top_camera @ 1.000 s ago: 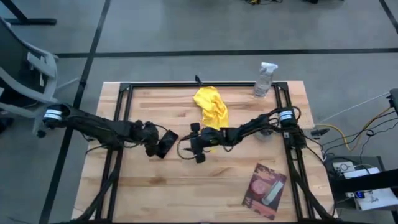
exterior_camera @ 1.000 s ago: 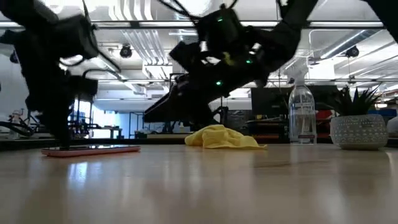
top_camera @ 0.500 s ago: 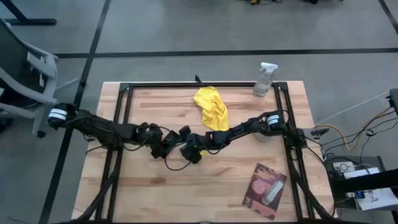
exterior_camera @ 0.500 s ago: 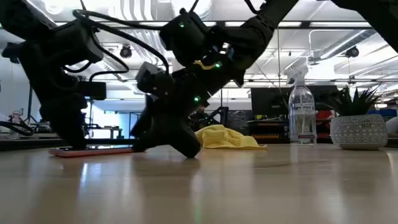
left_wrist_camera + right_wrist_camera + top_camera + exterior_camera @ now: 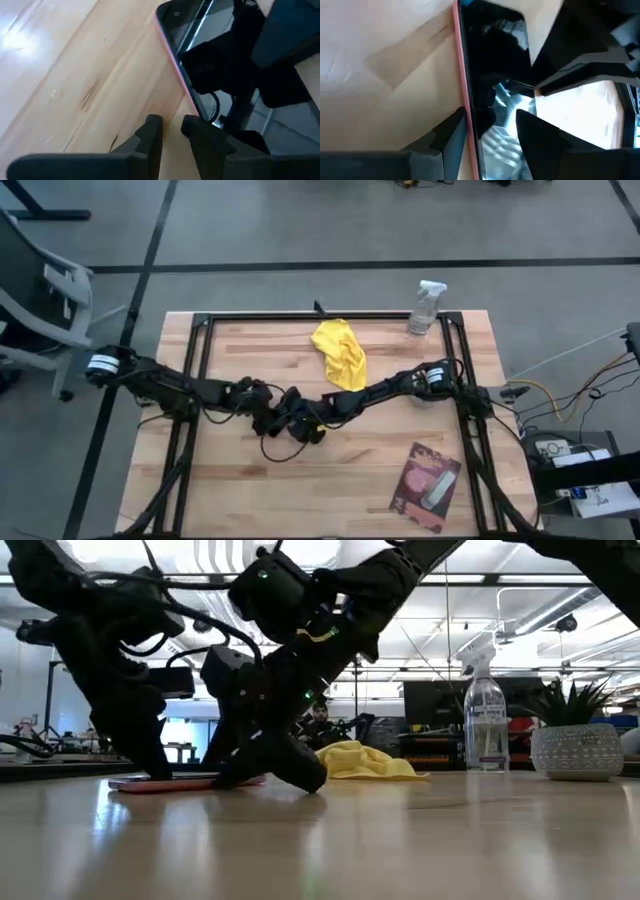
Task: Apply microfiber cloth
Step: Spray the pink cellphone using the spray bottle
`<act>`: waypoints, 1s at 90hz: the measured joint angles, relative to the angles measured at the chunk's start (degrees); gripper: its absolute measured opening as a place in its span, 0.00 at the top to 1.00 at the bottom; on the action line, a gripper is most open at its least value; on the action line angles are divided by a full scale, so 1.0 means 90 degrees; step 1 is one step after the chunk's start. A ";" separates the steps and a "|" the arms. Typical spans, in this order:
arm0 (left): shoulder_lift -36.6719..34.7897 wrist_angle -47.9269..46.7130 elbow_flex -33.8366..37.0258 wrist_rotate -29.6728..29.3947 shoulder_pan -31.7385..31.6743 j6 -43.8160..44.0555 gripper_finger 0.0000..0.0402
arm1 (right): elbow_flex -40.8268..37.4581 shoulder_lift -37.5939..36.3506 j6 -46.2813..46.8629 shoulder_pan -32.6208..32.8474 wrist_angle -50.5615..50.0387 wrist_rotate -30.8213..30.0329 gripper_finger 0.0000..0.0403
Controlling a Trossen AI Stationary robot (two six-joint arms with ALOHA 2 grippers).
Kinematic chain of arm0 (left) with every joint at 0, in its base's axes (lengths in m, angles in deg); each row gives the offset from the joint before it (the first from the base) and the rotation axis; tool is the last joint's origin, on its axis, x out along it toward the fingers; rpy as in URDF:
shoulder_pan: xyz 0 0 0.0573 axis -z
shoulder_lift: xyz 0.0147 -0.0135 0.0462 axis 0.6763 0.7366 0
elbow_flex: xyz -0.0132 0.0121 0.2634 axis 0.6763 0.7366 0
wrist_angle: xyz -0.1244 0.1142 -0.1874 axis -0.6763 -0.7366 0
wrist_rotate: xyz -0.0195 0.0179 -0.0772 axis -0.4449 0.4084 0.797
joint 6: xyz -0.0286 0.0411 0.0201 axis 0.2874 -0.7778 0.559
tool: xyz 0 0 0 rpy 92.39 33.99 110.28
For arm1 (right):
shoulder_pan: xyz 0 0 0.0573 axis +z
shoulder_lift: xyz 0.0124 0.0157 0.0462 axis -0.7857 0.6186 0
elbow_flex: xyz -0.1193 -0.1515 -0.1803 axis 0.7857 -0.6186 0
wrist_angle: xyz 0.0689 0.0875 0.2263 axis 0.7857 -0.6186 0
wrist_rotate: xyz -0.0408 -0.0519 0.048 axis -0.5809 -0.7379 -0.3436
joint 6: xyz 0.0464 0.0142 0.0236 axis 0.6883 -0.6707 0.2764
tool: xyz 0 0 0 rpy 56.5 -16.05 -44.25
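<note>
both grippers meet low at the middle of the table, over a flat dark phone [image 5: 495,85] with a pink edge. right gripper [image 5: 490,127] straddles that pink edge, its fingers parted with one on the wood side and one over the glass, pinching nothing that i can see. left gripper [image 5: 171,127] faces it from the other side, fingers a narrow gap apart and empty, tips down near the phone's long edge. in the high view the two grippers [image 5: 285,420] sit so close together they are hard to separate; in the low view both are down at the tabletop beside the thin pink slab [image 5: 185,781]. cloth [image 5: 340,352] lies crumpled and untouched farther back on the table [image 5: 230,480], nearer the right arm, well apart from either gripper. bottle [image 5: 425,307] stands at the far right corner and a pink-and-dark packet [image 5: 428,485] lies at the near right. judging from this, the step in hand is steadying the phone, not yet wiping. to do it well, one gripper should pin the phone by its edge without pressing on the glass, while the other lifts clear and goes back for the cloth, taking it by a raised fold. the crowding is the risk: fingers could knock each other or skid the phone.
</note>
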 joint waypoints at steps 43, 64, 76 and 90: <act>0.0027 0.0989 0.0153 0.0683 0.0029 -0.0370 0.85 | 0.0121 0.0012 -0.0373 0.0176 0.0036 -0.0506 0.65; -0.0086 0.0838 0.0134 0.0578 0.0027 -0.0639 0.81 | 0.0112 -0.0068 -0.0317 0.0282 0.0053 -0.0616 0.79; -0.0406 0.0816 0.0163 0.0919 0.0043 -0.0527 0.77 | 0.0112 -0.0112 -0.0606 0.0381 0.0058 -0.1110 0.91; -0.0966 0.0709 0.0267 0.1672 0.0042 -0.0477 0.70 | 0.0112 -0.0134 -0.1405 0.0584 0.0048 -0.2095 0.97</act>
